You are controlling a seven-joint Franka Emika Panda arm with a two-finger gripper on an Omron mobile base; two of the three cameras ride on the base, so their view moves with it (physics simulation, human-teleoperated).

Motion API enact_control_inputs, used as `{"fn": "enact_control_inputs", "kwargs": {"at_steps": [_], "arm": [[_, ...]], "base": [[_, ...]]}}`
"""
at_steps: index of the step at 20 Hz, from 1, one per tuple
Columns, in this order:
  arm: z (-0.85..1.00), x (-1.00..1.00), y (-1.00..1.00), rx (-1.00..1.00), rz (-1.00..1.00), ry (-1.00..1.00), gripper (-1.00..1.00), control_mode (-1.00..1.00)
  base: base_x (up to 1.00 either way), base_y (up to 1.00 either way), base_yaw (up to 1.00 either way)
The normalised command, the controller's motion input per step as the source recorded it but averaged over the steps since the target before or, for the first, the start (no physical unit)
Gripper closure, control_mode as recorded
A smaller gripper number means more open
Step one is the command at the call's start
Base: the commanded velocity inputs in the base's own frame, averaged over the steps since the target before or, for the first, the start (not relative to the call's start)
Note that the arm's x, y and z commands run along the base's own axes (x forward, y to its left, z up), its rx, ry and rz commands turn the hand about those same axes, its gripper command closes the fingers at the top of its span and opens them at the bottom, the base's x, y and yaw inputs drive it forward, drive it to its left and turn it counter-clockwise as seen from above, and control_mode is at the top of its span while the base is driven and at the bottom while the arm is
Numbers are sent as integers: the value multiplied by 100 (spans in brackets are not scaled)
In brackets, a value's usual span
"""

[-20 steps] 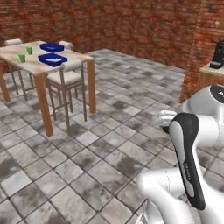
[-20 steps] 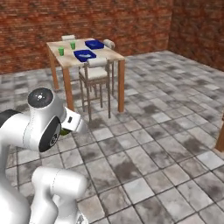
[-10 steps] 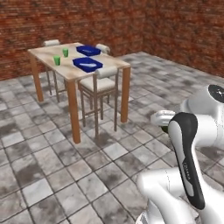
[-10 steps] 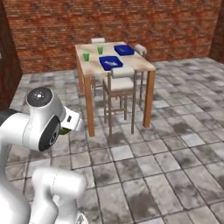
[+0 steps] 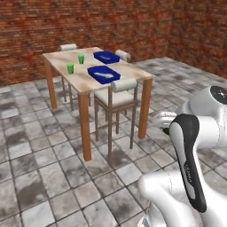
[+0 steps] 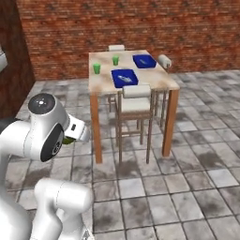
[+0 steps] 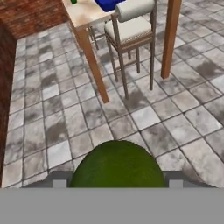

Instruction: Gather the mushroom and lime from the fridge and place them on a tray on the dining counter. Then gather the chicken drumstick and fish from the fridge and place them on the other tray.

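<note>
Brick-walled room — hand and base views reveal the pincer clasping the lime.

the dining counter carries two blue trays and two green cups.

Even, bright light fills the room, with no glare. Soft dark patches mottle the floor tiles all over the room. Everything looks slightly soft and coarse, the brick wall behind the counter most blurred.
</note>
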Motion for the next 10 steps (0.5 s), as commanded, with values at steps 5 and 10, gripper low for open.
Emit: {"fn": "enact_control_inputs", "kwargs": {"at_steps": [5, 10], "arm": [[0, 0, 0, 0, 0, 0, 100, 100], [0, 0, 0, 0, 0, 0, 100, 100]], "base": [[100, -52, 10], [100, -50, 12]]}}
